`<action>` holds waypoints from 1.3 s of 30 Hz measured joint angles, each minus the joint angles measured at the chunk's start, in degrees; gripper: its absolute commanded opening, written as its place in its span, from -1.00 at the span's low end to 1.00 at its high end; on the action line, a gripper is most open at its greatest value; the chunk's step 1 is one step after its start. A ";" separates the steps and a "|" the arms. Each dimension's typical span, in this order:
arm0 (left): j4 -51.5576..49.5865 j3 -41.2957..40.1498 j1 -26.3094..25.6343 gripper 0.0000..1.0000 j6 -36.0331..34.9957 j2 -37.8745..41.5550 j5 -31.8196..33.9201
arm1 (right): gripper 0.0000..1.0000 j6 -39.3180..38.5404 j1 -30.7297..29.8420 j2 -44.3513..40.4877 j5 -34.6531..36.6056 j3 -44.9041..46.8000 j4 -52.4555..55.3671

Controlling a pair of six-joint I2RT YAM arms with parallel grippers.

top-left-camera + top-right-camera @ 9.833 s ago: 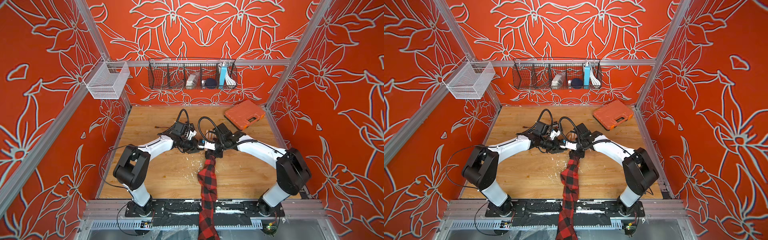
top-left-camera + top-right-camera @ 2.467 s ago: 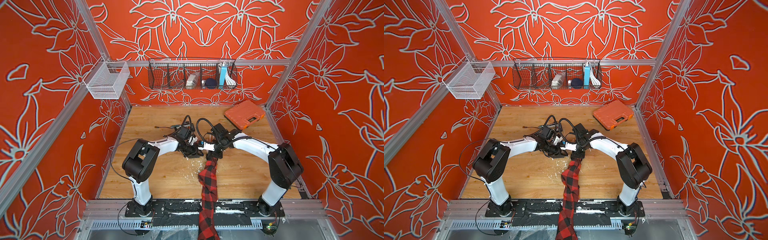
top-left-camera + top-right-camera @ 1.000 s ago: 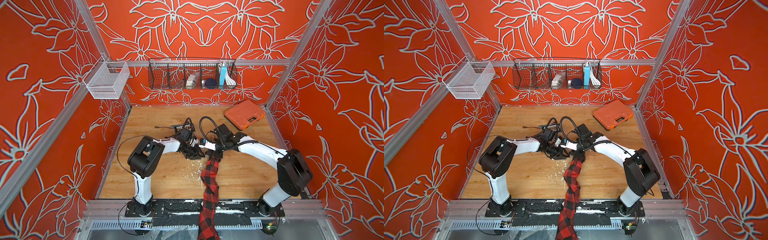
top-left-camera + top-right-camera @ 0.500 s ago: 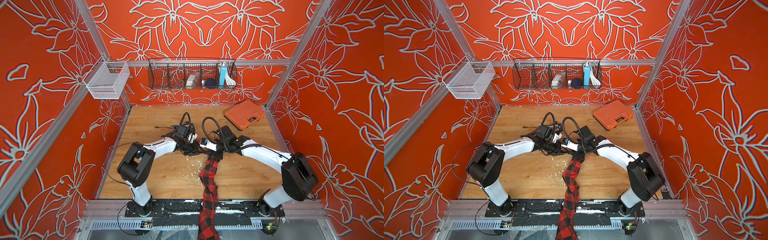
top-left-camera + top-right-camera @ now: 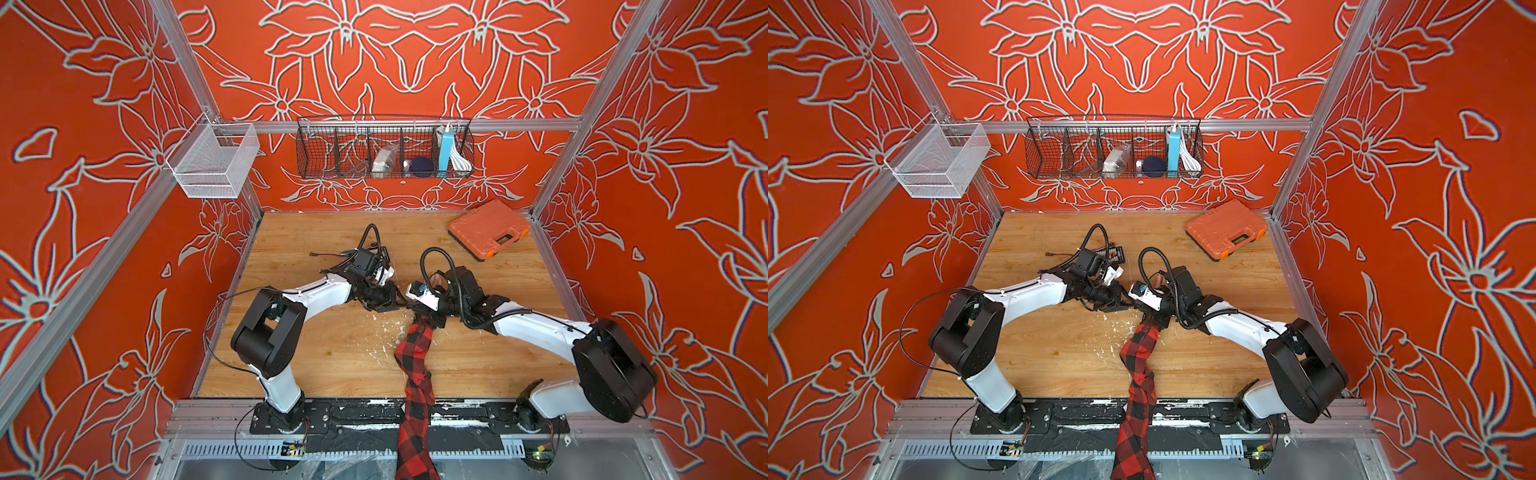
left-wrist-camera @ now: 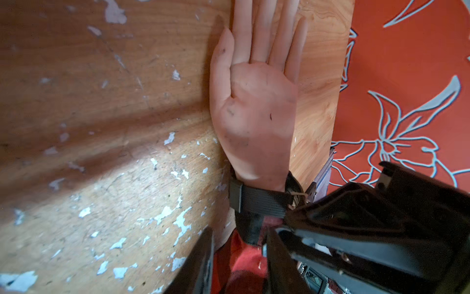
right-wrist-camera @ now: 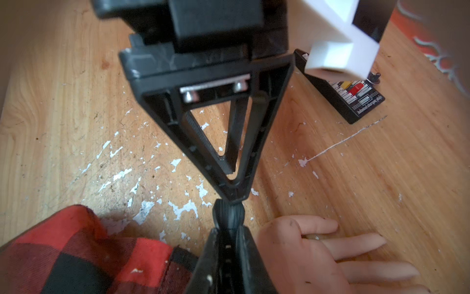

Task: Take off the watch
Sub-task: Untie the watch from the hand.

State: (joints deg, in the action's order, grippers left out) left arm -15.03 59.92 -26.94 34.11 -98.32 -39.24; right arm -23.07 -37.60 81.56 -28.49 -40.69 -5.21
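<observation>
Standing here, I see a laboratory robot test cell. Identifying features:
- silver aluminium-profile frame [image 5: 274, 126]
- orange floral-printed wall panels [image 5: 83, 124]
- scuffed wooden benchtop [image 5: 332, 353]
- white-and-black left robot arm [image 5: 320, 291] and matching right robot arm [image 5: 536, 332], bolted to a black base rail [image 5: 374, 417]
- black wire storage basket [image 5: 328, 149]
- orange plastic tool case [image 5: 488, 228]

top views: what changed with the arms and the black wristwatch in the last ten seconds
The right arm swung its elbow outward; the red-and-black plaid sleeve kinked. Both the left gripper and right gripper stayed at the black wristwatch, still strapped on.
</observation>
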 measured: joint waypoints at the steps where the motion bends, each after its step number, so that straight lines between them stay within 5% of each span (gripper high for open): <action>1: -0.42 0.20 0.00 -0.30 -0.17 0.00 0.20 | -0.90 0.39 0.00 0.00 -0.22 0.63 -1.38; 11: -2.45 2.82 -0.15 -0.34 -0.92 -1.51 -1.53 | -0.11 5.09 0.04 -4.57 0.50 3.89 -9.99; 15: -2.62 3.48 -0.61 -0.36 -0.92 -3.45 -2.99 | -0.01 8.74 -0.04 -9.84 3.26 3.80 -10.19; 30: -8.59 4.42 -0.87 -0.24 -0.83 -4.11 5.86 | -0.02 35.98 -0.04 -23.39 16.98 2.95 8.74; 39: -4.94 4.44 -1.38 -0.29 -0.66 -5.62 -1.99 | -0.02 50.18 -0.07 -17.00 16.31 1.01 19.85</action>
State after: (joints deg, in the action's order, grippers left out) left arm -19.97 64.36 -28.32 33.45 -103.94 -41.23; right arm 27.11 -37.67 64.55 -12.19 -39.68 14.63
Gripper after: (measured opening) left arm 0.356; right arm 0.491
